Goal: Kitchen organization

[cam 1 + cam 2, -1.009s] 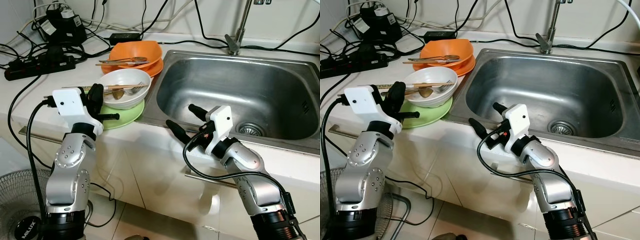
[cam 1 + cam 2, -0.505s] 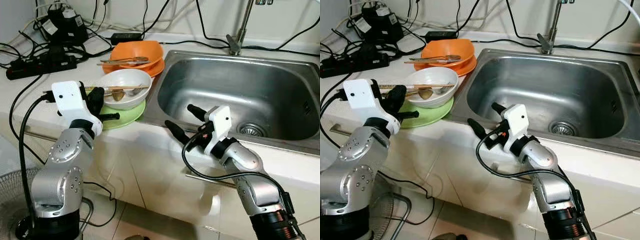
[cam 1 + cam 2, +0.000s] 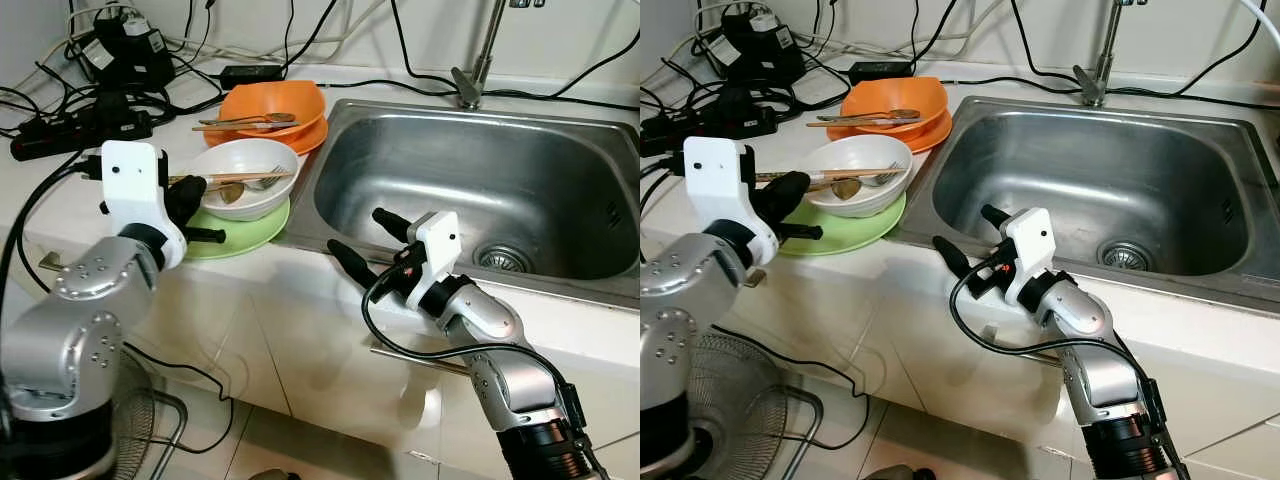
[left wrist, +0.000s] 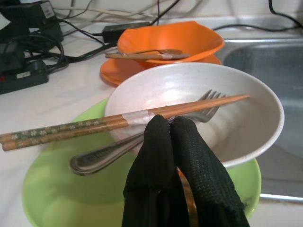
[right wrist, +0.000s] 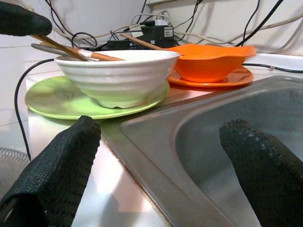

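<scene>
Up near the bench's front edge, the left claw (image 4: 176, 142), fingers pressed together, is at the cutlery sticking out of the white bowl (image 3: 250, 176) on the green plate (image 3: 240, 230). Right claw (image 3: 362, 245) spread apart over the sink (image 3: 480, 190) rim.

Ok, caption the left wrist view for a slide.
Left gripper shut at white bowl holding chopsticks and fork, on green plate.

no readable text, labels or numbers anywhere

A white bowl (image 3: 249, 176) sits on a light green plate (image 3: 243, 233). The orange bowl (image 3: 274, 103) rests on an orange plate (image 3: 308, 139). The chopsticks (image 4: 113, 122) are brown with a green floral pattern.
</scene>
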{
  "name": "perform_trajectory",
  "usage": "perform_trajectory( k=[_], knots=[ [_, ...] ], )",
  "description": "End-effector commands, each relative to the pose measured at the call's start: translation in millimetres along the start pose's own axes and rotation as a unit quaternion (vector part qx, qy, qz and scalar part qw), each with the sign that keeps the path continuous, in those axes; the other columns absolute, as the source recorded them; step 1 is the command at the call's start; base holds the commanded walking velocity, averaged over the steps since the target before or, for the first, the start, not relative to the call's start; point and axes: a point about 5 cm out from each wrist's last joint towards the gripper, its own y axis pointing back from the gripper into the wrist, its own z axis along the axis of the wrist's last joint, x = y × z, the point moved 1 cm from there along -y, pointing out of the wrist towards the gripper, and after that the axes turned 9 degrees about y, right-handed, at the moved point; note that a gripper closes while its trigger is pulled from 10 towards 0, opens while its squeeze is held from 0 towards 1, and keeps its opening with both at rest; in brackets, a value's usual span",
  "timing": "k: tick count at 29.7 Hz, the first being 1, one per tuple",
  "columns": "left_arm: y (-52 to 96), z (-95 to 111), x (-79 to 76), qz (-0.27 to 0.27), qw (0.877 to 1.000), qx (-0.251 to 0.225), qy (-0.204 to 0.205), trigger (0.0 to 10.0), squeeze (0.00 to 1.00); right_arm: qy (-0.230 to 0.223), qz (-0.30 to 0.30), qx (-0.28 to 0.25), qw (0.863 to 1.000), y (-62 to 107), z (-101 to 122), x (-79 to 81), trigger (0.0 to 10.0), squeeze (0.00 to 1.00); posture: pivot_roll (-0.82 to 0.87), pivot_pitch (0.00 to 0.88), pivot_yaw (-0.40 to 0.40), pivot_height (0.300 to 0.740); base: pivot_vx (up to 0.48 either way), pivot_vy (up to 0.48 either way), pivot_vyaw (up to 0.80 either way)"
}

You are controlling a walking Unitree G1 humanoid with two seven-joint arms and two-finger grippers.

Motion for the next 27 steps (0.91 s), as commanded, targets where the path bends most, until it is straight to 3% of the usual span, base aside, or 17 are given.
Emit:
perform_trajectory(
  k=[1, 15, 27],
  knots=[
    [-0.3, 2, 6.2, 0.002, 1.0, 0.021, -0.004, 0.0, 0.0, 0.005, 0.003, -0.008, 1.0, -3.3, 3, 1.9, 10.0, 0.0, 0.01, 0.058, 0.111, 0.74, 0.0, 0.0, 0.0],
    [-1.0, 32, 21.6, 0.0, 0.999, 0.019, -0.037, 0.0, 0.0, 0.003, -0.001, -0.009, 1.0, -4.9, 1, 3.3, 10.0, 0.0, 0.02, 0.053, 0.117, 0.74, 0.0, 0.0, 0.0],
    [-2.1, 27, 21.2, -0.035, 0.995, 0.062, -0.064, 0.0, 0.0, 0.002, -0.006, -0.009, 1.0, -4.9, 0, 3.8, 10.0, 0.0, 0.02, 0.053, 0.126, 0.74, 0.0, 0.0, 0.0]
  ],
)
